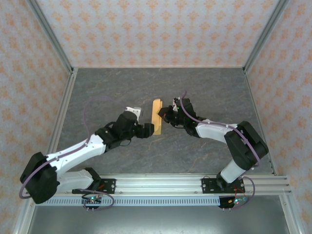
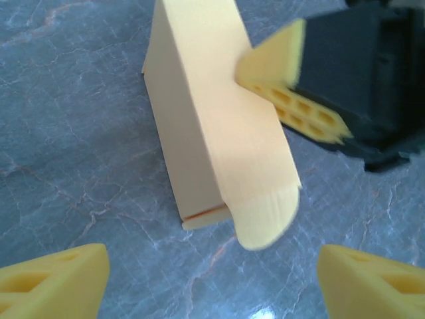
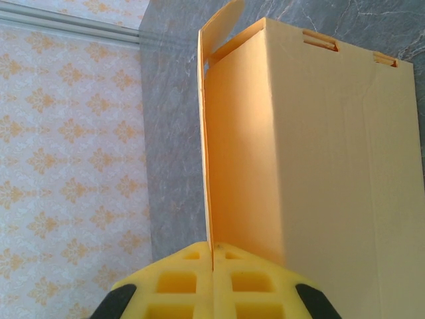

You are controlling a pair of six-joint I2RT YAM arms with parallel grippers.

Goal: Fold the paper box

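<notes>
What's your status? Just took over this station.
Left gripper open, clear of paper box. Right gripper pinching its flap. Box upright on edge. Nothing blocking.

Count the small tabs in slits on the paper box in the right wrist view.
2. Both sit along the far edge of the paper box: the left tab near the middle of that edge, the right tab toward its end. Other sides are hidden.

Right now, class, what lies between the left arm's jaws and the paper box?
A bare stretch of grey table, seen in the left wrist view: the left gripper, jaws open, sits short of the paper box.
</notes>
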